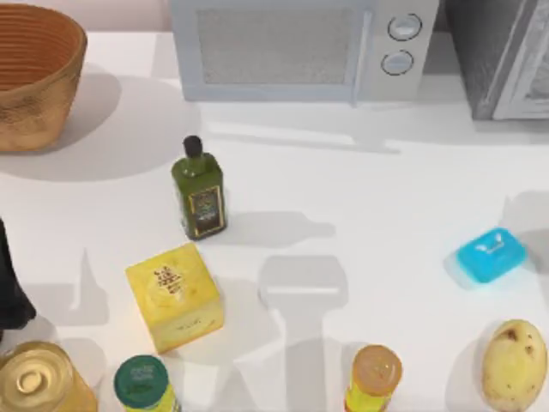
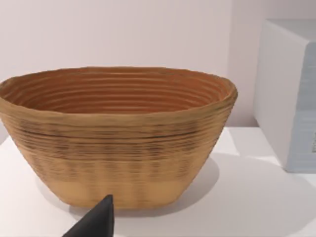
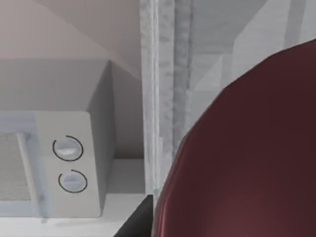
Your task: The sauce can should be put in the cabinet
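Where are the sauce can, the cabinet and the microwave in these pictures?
sauce can point(image 3: 247, 158), right wrist view, on its dark maroon top.
cabinet point(image 1: 489, 60), top view, on its dark grey side wall.
microwave point(image 1: 279, 47), top view, on its door window.

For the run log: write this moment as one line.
can: at right pincer, close before cabinet door frame | left pincer: parked facing basket | cabinet: table's back right

Counter layout, seen from above

The basket point(image 1: 34, 73) sits at back left, the microwave point(image 1: 300, 47) at back centre and the cabinet point(image 1: 502, 56) at back right (just beside the microwave); the olive bottle point(image 1: 200, 190) stands mid-counter, the potato point(image 1: 513, 362) front right.
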